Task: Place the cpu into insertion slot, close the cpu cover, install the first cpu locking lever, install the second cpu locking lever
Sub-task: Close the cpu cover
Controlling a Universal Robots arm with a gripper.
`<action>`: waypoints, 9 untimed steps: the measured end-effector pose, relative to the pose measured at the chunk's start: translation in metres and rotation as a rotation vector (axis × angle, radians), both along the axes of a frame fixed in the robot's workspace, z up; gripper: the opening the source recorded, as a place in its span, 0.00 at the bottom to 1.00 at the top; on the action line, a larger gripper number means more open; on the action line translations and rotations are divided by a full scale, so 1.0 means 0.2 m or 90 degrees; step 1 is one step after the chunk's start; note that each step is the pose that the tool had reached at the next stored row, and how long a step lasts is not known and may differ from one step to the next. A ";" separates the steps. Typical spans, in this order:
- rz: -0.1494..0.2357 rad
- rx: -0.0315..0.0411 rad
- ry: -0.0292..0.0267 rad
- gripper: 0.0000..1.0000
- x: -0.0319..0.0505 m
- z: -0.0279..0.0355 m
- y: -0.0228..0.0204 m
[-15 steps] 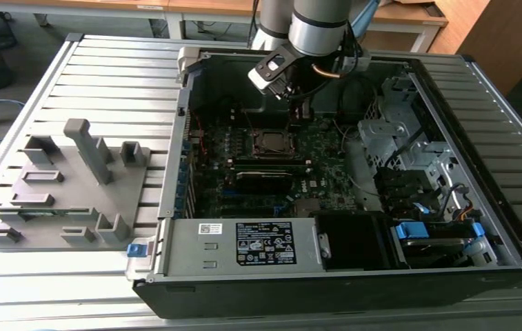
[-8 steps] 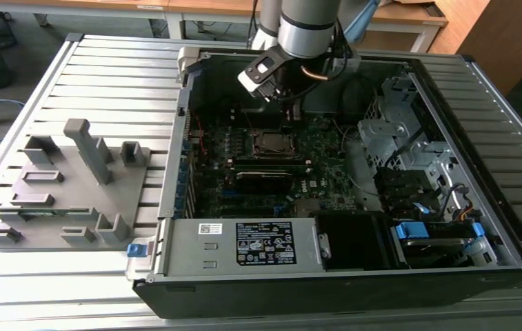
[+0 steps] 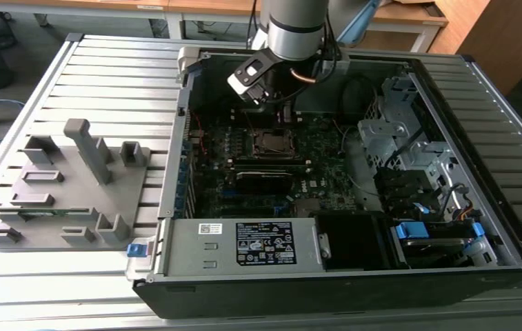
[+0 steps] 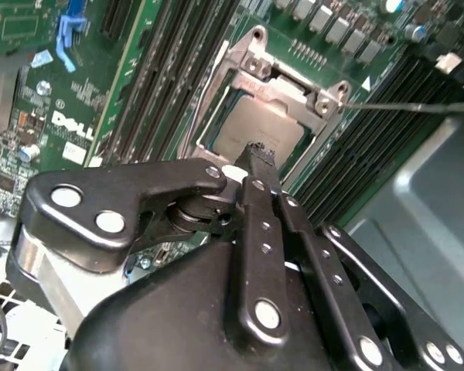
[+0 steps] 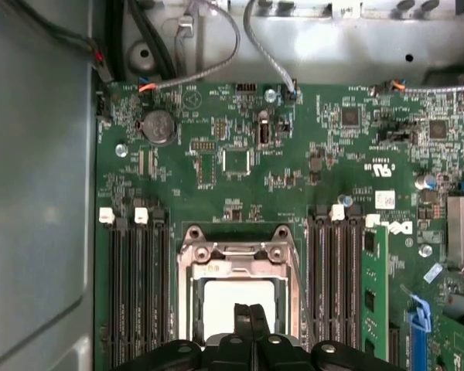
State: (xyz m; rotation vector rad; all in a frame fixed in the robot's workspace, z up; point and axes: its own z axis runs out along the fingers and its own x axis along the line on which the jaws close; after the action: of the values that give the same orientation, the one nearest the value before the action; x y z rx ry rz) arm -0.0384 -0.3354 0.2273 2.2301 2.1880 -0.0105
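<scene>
Silver-grey and flat, the cpu point(image 5: 216, 309) lies in the insertion slot point(image 3: 270, 143). Its square edges run in line with the long black memory slots point(image 5: 135, 294) that flank the socket on two sides. Being square, it has no long axis to speak of; its metal top faces up. The cpu cover point(image 5: 240, 259) is down over it, and the frame lies flat around the chip so the top shows through the cut-out.

In the second wrist view the hand point(image 4: 257, 151) has its two fingers pressed together with nothing between them. Their tips are over the cpu's middle; whether they touch it I cannot tell. A thin metal lever point(image 4: 410, 107) reaches from one corner of the socket out across the memory slots.

In the exterior view the arm comes down from the far side into the open computer case point(image 3: 334, 293), which lies on a slatted tabletop point(image 3: 104, 76). The socket sits in the far half of the green board point(image 5: 216, 201). A grey fixture point(image 3: 76, 179) rests beside the case, on the exterior view's left.
</scene>
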 end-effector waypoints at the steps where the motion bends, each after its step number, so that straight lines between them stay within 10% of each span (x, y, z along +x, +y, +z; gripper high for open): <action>1: 0.000 -0.0002 0.0000 0.11 -0.004 -0.001 0.000; 9: 0.006 -0.0002 -0.0001 0.11 -0.004 -0.001 0.000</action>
State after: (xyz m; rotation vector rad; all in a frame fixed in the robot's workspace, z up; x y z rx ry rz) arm -0.0393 -0.3354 0.2272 2.2188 2.1990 -0.0105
